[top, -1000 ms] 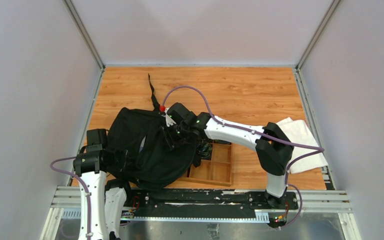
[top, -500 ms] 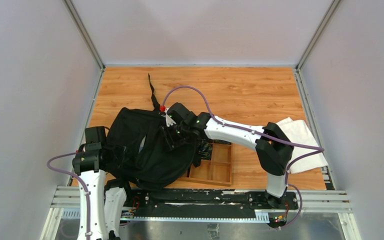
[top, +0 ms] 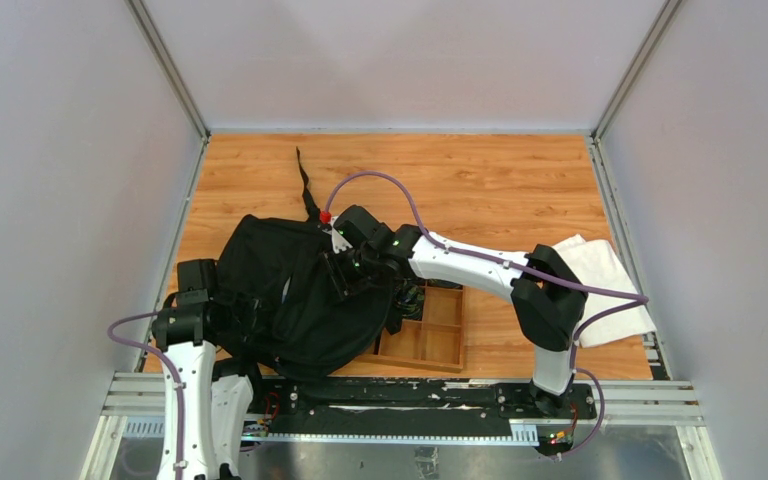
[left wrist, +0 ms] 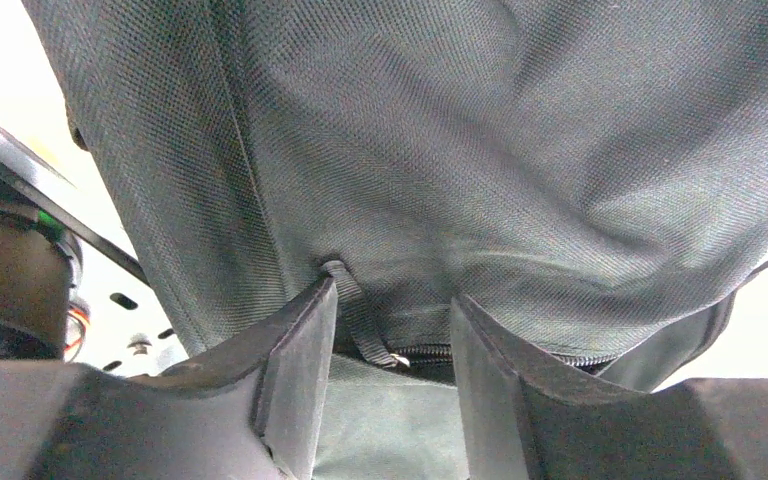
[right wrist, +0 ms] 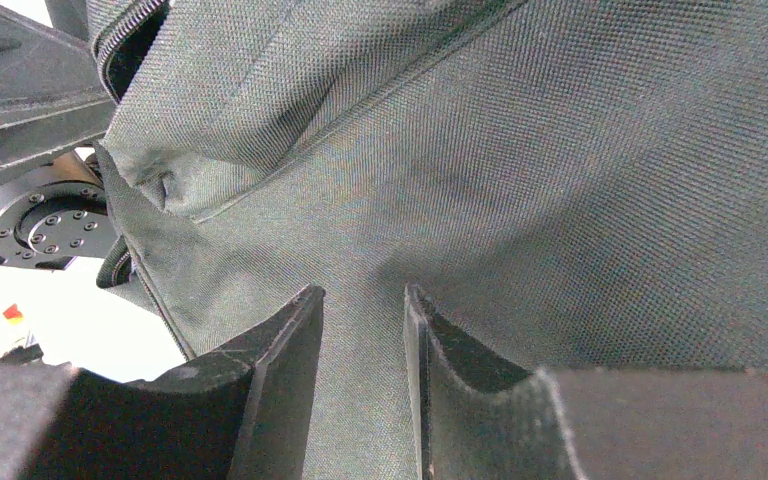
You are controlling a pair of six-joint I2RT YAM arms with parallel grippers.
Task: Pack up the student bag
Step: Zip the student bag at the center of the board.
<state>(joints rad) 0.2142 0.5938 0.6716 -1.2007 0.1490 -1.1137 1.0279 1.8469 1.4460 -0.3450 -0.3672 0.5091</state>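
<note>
The right pincer (right wrist: 363,300) is partly open over the student bag (top: 265,265); the left pincer (left wrist: 392,305), slightly wider, is open at its zipper (left wrist: 425,352) pull.

Left arm (top: 188,390) and right arm (top: 440,258), in white and black.
White links (top: 480,268) join black joints (top: 545,300); a purple cable (top: 375,177) loops off each arm, green lights (top: 397,243) dot the right arm, and the fingers (left wrist: 290,380) are matte dark grey.
</note>
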